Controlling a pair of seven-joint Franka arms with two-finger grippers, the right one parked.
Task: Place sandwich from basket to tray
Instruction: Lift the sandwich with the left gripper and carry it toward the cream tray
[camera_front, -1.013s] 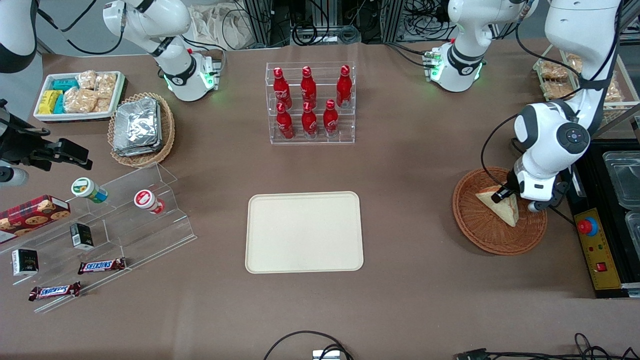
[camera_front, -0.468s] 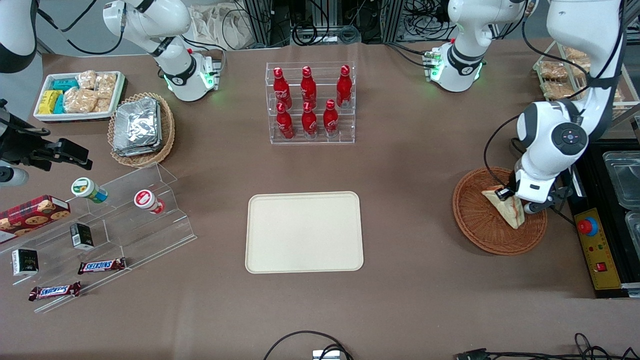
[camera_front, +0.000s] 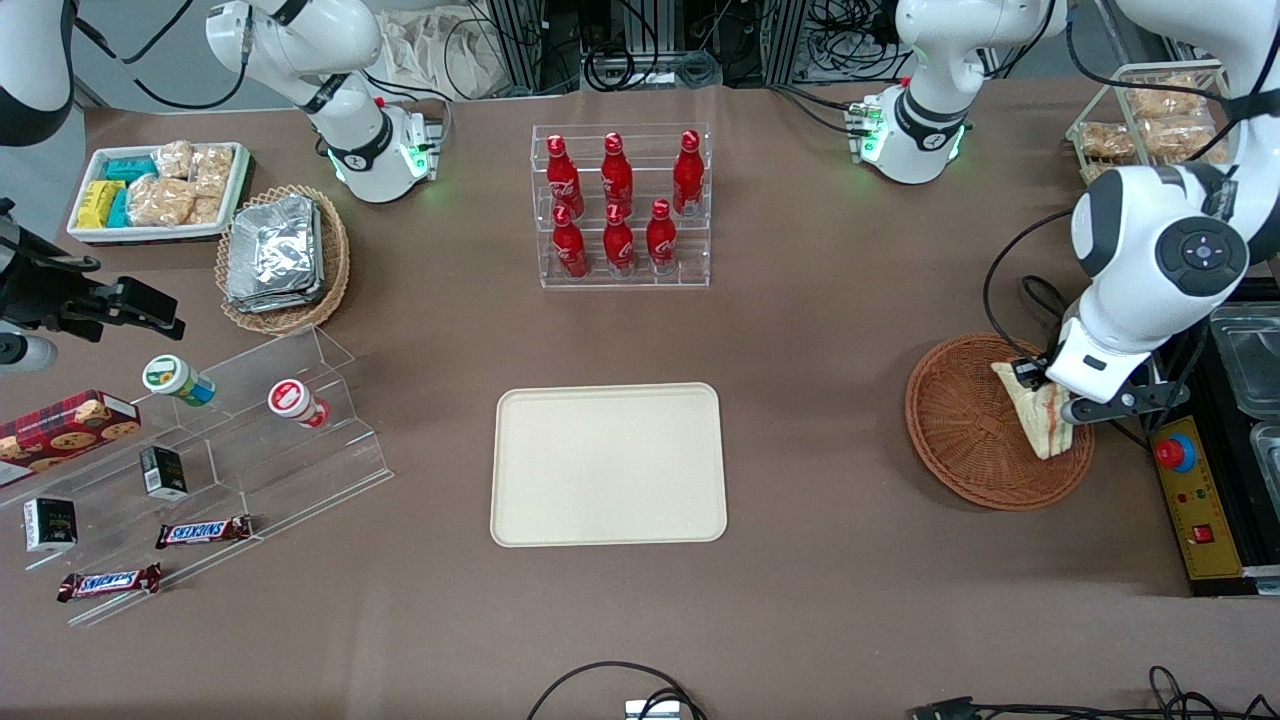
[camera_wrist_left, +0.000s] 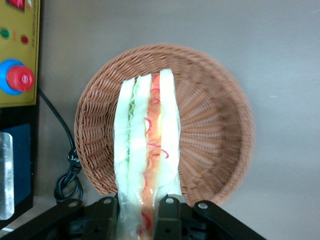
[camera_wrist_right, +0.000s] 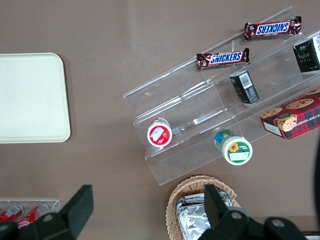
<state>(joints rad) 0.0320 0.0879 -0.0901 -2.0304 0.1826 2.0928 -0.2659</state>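
fingers (camera_wrist_left: 135, 207) clamp sandwich (camera_wrist_left: 145, 150) | pale bread, orange-green filling, on edge | above basket (camera_wrist_left: 210, 125)

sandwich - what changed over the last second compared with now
The hand, shut on the sandwich, has lifted it off the floor of the basket and turned it edge-up, drifting toward the working arm's end of the table; the sandwich hangs above the basket in the wrist view. The basket, the tray and the bottle rack stayed put.
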